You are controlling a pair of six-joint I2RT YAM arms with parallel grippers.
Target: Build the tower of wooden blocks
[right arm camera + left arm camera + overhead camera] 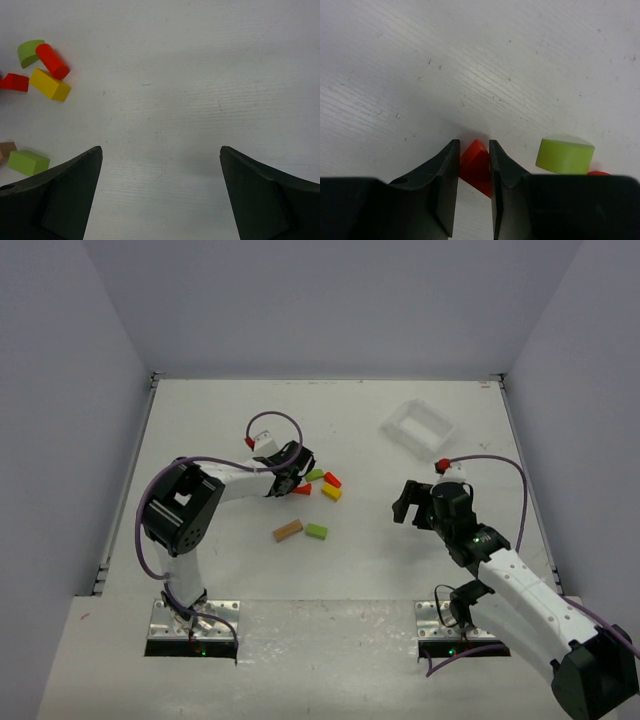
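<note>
Left gripper [472, 145] sat low on the surface [220, 420], its 2 fingers [447, 175] closed in on a red wedge [475, 161], 1 finger against each side; pinch appeared made. Wedge rested on the surface. Just to its right in the left wrist view lay a green half-round [565, 156], flat face down, apart from the fingers.

Top view: tower pieces lay loose left of centre, in 1 layer and 2 groups.
- Far group: wedge at the left fingertips, green half-round, red cylinder [332, 479] on its side, yellow block [331, 492]. Cylinder lay touching or nearly touching the half-round and the yellow block; cannot tell which.
- Near group: tan block [288, 530] and green block [316, 531], side by side.

Right gripper [408, 505] hung right of centre, well apart from the blocks. Right wrist view showed its fingers [65, 195] spread wide over bare surface, holding nothing.

White tray [399, 413] lay far right, tilted in plan, well apart from all blocks.
</note>
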